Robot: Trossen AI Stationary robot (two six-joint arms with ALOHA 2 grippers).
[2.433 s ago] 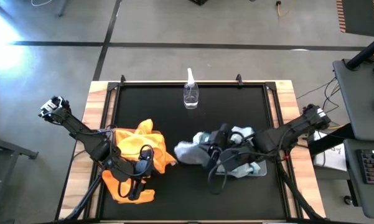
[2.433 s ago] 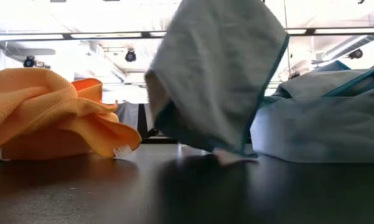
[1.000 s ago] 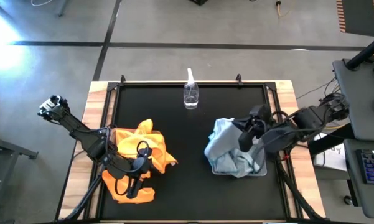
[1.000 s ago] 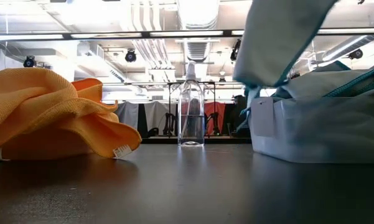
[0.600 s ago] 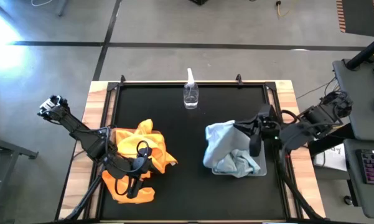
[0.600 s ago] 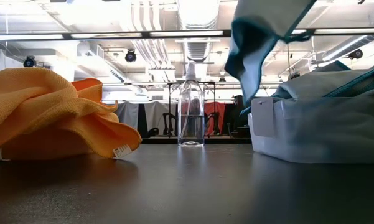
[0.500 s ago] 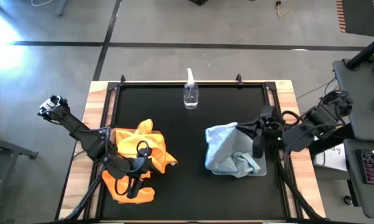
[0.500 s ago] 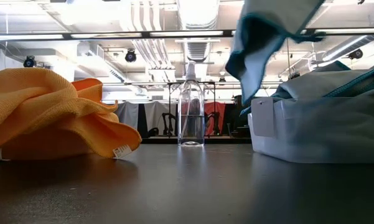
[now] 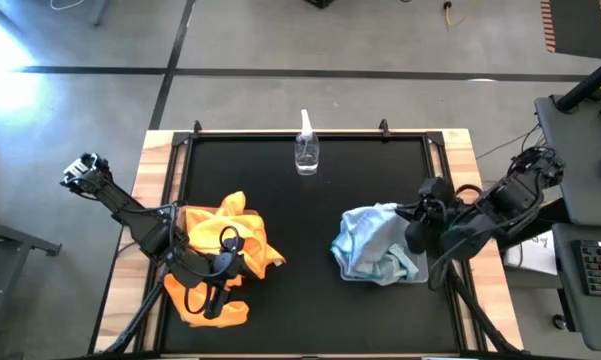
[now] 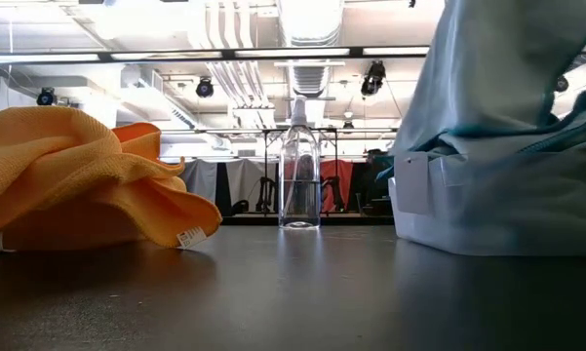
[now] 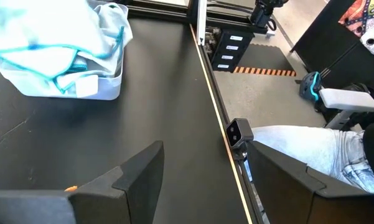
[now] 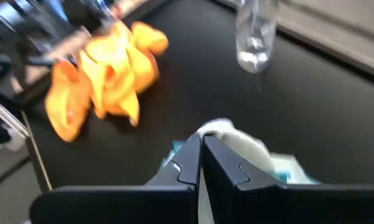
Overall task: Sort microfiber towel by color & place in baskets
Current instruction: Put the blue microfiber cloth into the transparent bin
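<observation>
My right gripper (image 9: 412, 232) is over the clear plastic basket (image 10: 468, 219) at the table's right, shut on a pale blue-grey towel (image 9: 365, 230). More blue-grey towels fill that basket (image 11: 62, 87). On the left, a heap of orange towels (image 9: 225, 240) lies on the black mat. My left gripper (image 9: 222, 270) hovers over its near side, open, with nothing between its fingers (image 11: 137, 171). My right gripper pinches a bunched bit of the blue-grey towel (image 12: 223, 130) between its two fingers, at their free ends. The fingers slant down, coming from the table's right side. The towel (image 10: 488, 68) hangs slack below them, its lower part resting on the towels in the basket.
A clear spray bottle (image 9: 306, 150) stands upright at the middle of the far edge. Bare black mat (image 9: 300, 260) lies between the orange heap and the basket. A raised frame runs around the mat, with wooden table edge (image 9: 460, 150) outside it.
My right gripper has carried the blue-grey towel toward the table's right edge, staying shut. The towel, which hung above the basket's left rim, has swung over the basket and now drapes on the pile in it.
</observation>
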